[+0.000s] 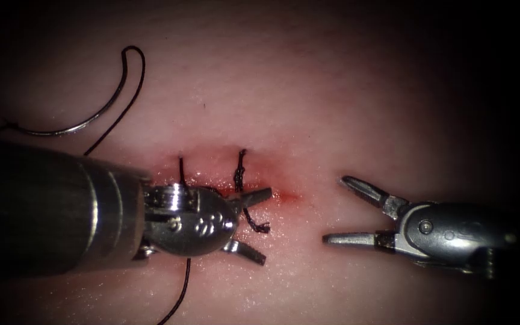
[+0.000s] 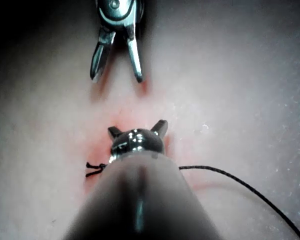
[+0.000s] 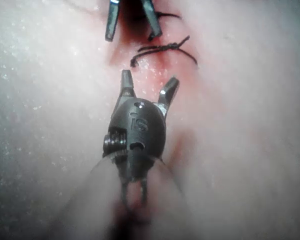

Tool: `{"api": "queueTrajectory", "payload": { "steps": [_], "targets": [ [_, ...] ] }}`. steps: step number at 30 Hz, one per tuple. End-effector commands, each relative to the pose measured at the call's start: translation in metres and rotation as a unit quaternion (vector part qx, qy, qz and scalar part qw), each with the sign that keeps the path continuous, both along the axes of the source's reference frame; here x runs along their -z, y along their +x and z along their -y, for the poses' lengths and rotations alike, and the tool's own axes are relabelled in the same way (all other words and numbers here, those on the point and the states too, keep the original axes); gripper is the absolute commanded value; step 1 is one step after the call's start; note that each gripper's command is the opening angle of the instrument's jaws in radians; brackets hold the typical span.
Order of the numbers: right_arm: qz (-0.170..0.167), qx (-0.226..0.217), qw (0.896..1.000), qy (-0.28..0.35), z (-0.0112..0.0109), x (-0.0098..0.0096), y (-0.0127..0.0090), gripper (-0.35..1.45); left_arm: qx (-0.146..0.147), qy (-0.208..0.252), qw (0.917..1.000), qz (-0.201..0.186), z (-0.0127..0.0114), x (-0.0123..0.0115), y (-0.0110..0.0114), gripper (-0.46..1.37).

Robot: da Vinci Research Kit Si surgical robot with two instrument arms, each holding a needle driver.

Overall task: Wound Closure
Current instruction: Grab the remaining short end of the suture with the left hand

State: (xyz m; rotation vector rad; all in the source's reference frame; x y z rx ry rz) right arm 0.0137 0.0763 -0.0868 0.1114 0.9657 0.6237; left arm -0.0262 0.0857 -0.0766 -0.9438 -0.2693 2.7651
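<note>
The left tool sits over the cut with its jaws spread wide, one tip lying along the cut's line and the other angled down toward the near side; nothing is held between them, though a strand of thread runs out from under its body toward the bottom edge of the endoscope view. In the left wrist view the same tool shows its two tips splayed apart over the reddened skin, with the thread trailing away beside the shaft. The right tool waits well to the right of the cut, its jaws also spread and holding nothing; in the right wrist view this tool points at the stitches with open tips. Across the cut two stitches are already placed, one near the left tool's wrist and one further right with a short dark tail curling just below it. Red fluid marks the right end of the cut, which to my eye looks unstitched, so I judge the closure partly done with at least that end left. The needle lies free on the tissue, well up and left of the cut, not in the tissue and not gripped. Its curve runs from the far left edge up toward the right, bowing downward, and the end joined to the thread sits at the upper right, where the thread loops over and runs down toward the left tool.
</note>
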Motion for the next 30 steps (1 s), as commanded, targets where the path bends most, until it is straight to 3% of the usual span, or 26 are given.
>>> {"api": "queueTrajectory", "payload": {
  "steps": [1, 19, 30],
  "targets": [
    [-0.003, 0.003, 1.0, 0.001, 0.0, 0.0, 0.0, 1.37, -0.003, 0.001, 1.0, -0.001, 0.0, -0.0003, 0.0, 0.55],
    [-0.002, 0.002, 1.0, 0.001, 0.0002, -0.0001, 0.0002, 1.37, -0.008, 0.003, 0.9997, -0.022, 0.0015, -0.0043, -0.0013, 0.5],
    [-0.002, 0.003, 1.0, 0.0, 0.0004, -0.0001, 0.0002, 1.37, -0.008, 0.013, 0.9994, -0.03, 0.0022, -0.0063, -0.0013, 0.37]
  ]
}}
